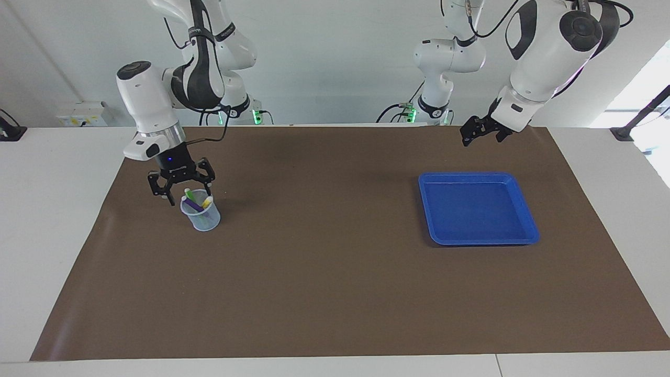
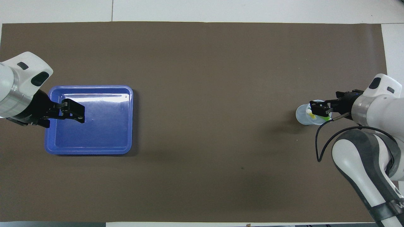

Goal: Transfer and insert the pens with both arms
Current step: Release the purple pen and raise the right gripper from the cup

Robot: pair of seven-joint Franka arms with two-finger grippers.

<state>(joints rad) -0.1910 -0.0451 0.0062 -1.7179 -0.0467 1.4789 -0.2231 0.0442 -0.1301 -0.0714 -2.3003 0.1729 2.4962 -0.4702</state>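
In the facing view, the right gripper [image 1: 180, 195] is seen at about nine o'clock, raised just above the clear cup [image 1: 201, 217], its fingers spread and nothing held. The purple, green and yellow pens [image 1: 196, 202] are stood in that cup, on the brown mat [image 1: 324, 293] toward the right arm's end of the table. The blue tray [image 1: 529, 222] is found toward three o'clock. The left gripper [image 1: 481, 131] is lifted at about two o'clock, over the mat; its fingers are open.

Robotics lab, two arms [image 1: 157, 104], brown mat [image 1: 335, 272]
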